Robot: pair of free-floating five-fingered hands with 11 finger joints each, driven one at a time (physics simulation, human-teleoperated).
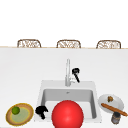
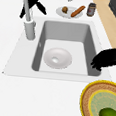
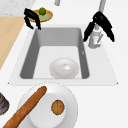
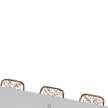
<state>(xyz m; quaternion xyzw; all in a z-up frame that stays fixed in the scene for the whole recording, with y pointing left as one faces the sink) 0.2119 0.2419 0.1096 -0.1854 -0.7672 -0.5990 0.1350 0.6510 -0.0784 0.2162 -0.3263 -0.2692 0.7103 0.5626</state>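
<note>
Two hazards stand out, one at each hand. Nearest the front, a red round shape (image 1: 67, 114) overlaps the front rim of the sink (image 1: 42, 85), and I cannot tell what it is. Just left of it the left hand (image 1: 41, 111) hangs over the sink's front left corner, its fingers curled downward and partly open, holding nothing. It is beside a woven plate (image 1: 28, 117) that carries a lime (image 1: 16, 110). A careless sideways sweep there could clip that plate's rim, and the lime would probably roll onto the tabletop (image 1: 22, 75) or into the basin. At the front right, a jar (image 1: 115, 118) stands near a white plate (image 1: 120, 102) holding a baguette (image 1: 113, 109) and a small brown bun (image 1: 110, 99), all well apart from both hands. On the sink floor, the side views show a pale bowl (image 2: 57, 57) lying below and in front of the spout. Farther back, the right hand (image 1: 75, 73) hovers close beside the faucet (image 1: 67, 72), fingers spread apart and gripping nothing. Whether it touches the spout I cannot tell. Splayed like that, a finger could slip off the faucet's low side lever (image 3: 98, 41), or a hard shove could swing the spout aside. Three wicker chairs (image 1: 29, 43) stand beyond the tabletop's far edge.
</note>
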